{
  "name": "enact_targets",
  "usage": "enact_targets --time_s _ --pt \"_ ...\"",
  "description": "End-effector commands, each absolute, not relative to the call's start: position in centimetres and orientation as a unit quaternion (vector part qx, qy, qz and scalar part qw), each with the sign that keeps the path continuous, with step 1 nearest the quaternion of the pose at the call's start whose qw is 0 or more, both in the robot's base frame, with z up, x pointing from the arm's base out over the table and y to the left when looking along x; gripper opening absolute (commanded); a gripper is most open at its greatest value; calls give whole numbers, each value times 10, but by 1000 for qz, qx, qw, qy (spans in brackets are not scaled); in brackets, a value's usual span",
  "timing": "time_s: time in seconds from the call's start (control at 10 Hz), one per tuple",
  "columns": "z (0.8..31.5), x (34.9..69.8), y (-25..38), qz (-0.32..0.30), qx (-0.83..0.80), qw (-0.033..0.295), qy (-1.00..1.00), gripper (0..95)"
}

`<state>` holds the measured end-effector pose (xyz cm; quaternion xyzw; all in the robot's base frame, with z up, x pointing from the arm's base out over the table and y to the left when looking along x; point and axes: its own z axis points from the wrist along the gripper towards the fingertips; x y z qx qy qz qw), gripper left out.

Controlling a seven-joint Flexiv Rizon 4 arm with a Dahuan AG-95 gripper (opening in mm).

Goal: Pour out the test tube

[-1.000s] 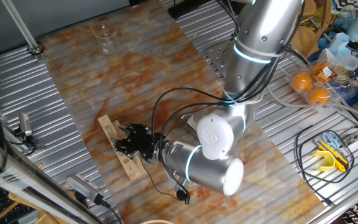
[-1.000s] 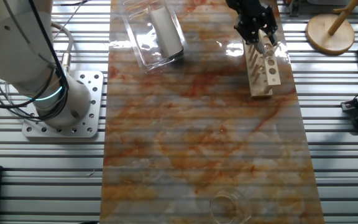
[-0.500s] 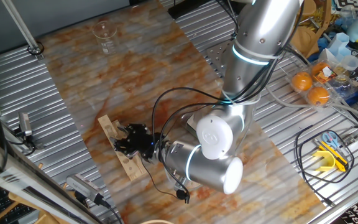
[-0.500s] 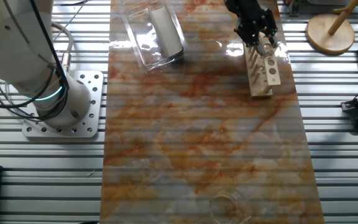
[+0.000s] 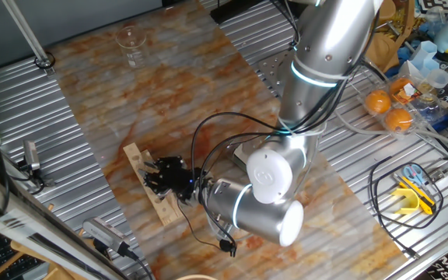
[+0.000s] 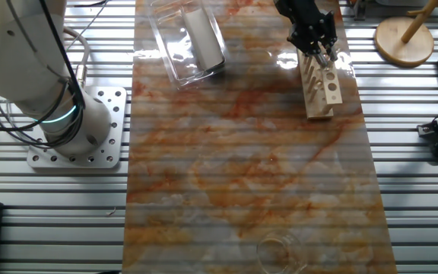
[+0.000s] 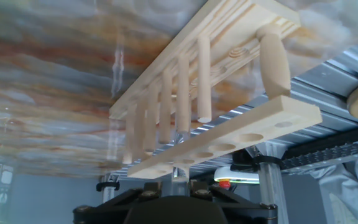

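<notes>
Hand (image 5: 164,176) sits low over the wooden rack (image 6: 322,84) on the marbled desk (image 6: 242,167), at the rack's far end; test tube (image 7: 180,176) apparently in the rack; grip state cannot be determined; beaker (image 5: 131,43) well apart

Over the last second I saw the gripper (image 5: 164,176) sink a little and half close over the wooden test tube rack (image 5: 149,185) in one fixed view. In the other fixed view the gripper (image 6: 315,46) closed partway over the rack (image 6: 322,86), so a bit more of the holed top bar lay uncovered. The silver wrist housing (image 5: 271,204) sank a touch lower in the frame.
</notes>
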<state>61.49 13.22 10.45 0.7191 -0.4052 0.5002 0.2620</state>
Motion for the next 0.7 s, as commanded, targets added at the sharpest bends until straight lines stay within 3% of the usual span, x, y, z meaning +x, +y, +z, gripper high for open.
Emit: enact_targets --time_s 0.1,0.2,0.3,0.7 --pt "103 615 132 500 720 261 -405 190" --pt "103 615 131 500 719 261 -405 190" --pt "103 615 131 503 717 261 -407 380" --pt "102 616 131 520 699 268 -411 380"
